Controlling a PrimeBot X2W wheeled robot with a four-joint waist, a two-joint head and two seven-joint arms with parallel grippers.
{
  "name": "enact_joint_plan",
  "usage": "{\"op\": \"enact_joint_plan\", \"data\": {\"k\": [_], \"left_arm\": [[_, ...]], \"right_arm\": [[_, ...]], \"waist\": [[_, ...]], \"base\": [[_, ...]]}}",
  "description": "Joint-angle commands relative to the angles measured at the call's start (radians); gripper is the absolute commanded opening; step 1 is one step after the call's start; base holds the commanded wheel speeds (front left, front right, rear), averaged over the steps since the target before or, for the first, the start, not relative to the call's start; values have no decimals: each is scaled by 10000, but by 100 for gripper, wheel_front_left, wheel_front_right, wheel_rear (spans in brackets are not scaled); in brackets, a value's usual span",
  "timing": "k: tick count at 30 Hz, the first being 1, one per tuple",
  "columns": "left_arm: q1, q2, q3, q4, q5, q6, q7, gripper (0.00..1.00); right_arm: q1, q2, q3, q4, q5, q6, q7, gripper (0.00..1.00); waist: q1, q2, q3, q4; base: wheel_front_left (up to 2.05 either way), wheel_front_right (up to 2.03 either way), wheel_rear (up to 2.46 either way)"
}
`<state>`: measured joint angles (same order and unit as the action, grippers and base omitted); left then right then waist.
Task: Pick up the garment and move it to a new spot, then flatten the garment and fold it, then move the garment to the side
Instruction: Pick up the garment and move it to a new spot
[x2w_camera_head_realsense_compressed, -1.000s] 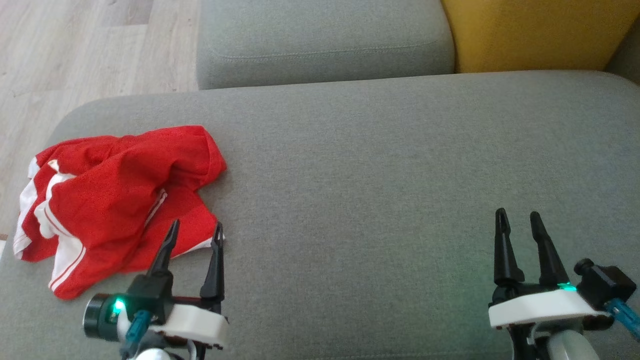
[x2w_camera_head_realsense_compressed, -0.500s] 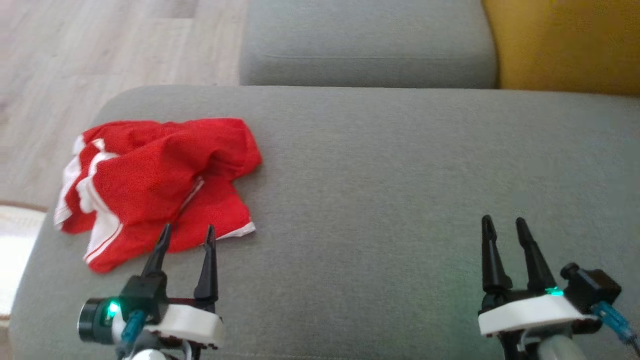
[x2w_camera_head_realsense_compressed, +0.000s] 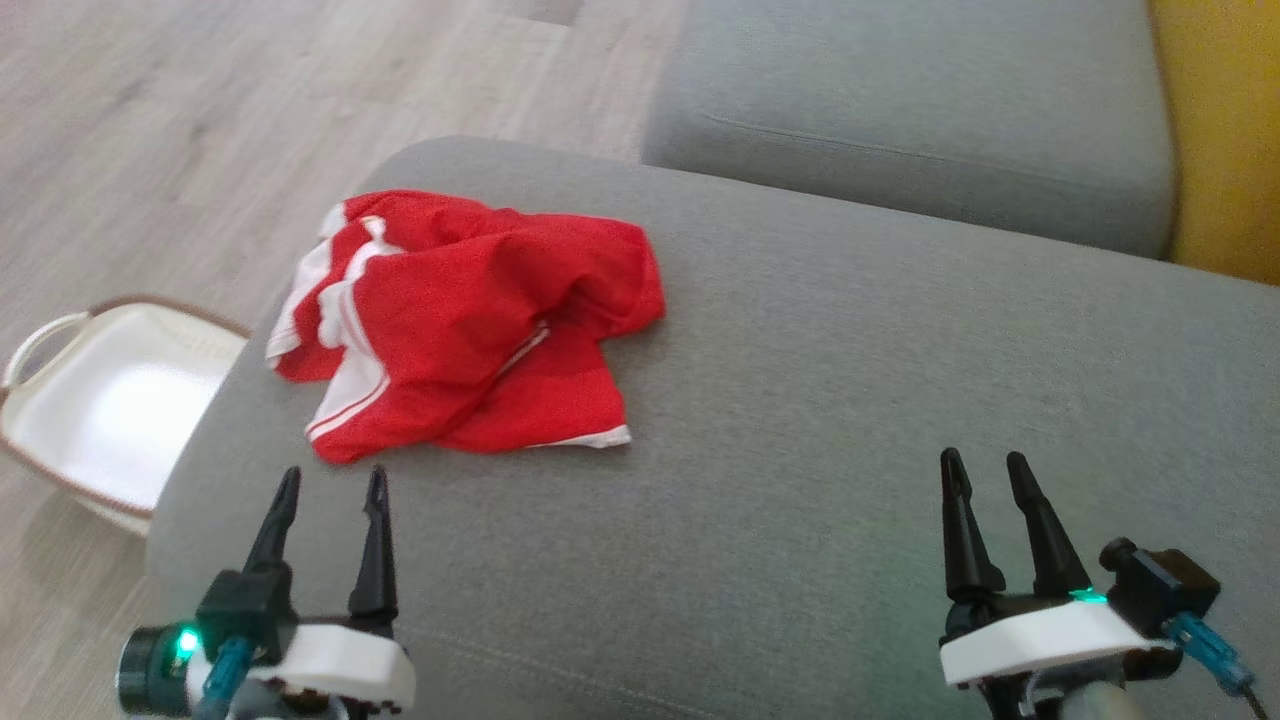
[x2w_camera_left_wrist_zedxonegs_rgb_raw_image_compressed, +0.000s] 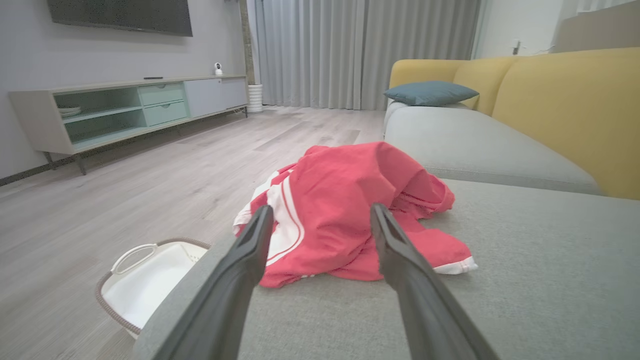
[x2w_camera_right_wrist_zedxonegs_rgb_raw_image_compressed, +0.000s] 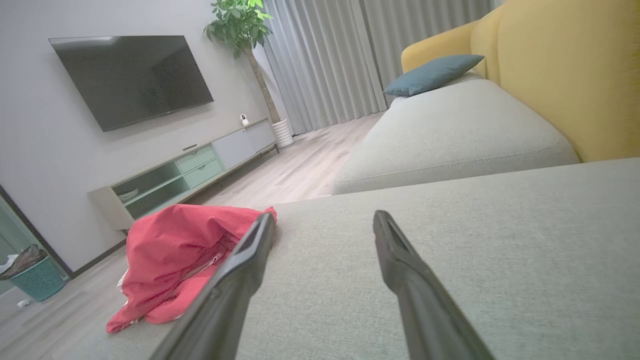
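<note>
A crumpled red garment (x2w_camera_head_realsense_compressed: 470, 320) with white stripes lies near the left end of the grey sofa seat (x2w_camera_head_realsense_compressed: 850, 420). It also appears straight ahead in the left wrist view as a red heap (x2w_camera_left_wrist_zedxonegs_rgb_raw_image_compressed: 345, 210), and at the lower left of the right wrist view (x2w_camera_right_wrist_zedxonegs_rgb_raw_image_compressed: 175, 260). My left gripper (x2w_camera_head_realsense_compressed: 330, 482) hovers open just short of the garment's near edge, nothing between its fingers. Far off at the lower right, my right gripper (x2w_camera_head_realsense_compressed: 985, 468) stands open and empty over bare cushion.
A white basket (x2w_camera_head_realsense_compressed: 100, 400) with a brown rim sits on the wooden floor left of the sofa, seen too in the left wrist view (x2w_camera_left_wrist_zedxonegs_rgb_raw_image_compressed: 145, 280). A second grey cushion (x2w_camera_head_realsense_compressed: 900, 110) and a yellow backrest (x2w_camera_head_realsense_compressed: 1225, 140) lie beyond.
The head camera has swung left, so the whole picture shifted right and the basket came into sight. The garment lies as before. Both grippers stay open.
</note>
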<state>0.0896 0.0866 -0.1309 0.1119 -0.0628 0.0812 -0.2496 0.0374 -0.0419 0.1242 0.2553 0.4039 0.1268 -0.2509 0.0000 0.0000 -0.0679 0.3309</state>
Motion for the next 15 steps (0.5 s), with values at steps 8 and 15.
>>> {"op": "enact_joint_plan", "data": {"k": [8, 15], "left_arm": [[-362, 66, 610, -374, 112, -118, -122, 100], [-485, 47, 939, -333, -74, -248, -122, 100]], "right_arm": [[-269, -83, 325, -247, 136, 39, -109, 100], [-355, -83, 286, -253, 20, 39, -109, 100]], "waist": [[0, 0, 6, 682], [0, 0, 178, 465]], "base": [[0, 0, 0], [0, 0, 0]]}}
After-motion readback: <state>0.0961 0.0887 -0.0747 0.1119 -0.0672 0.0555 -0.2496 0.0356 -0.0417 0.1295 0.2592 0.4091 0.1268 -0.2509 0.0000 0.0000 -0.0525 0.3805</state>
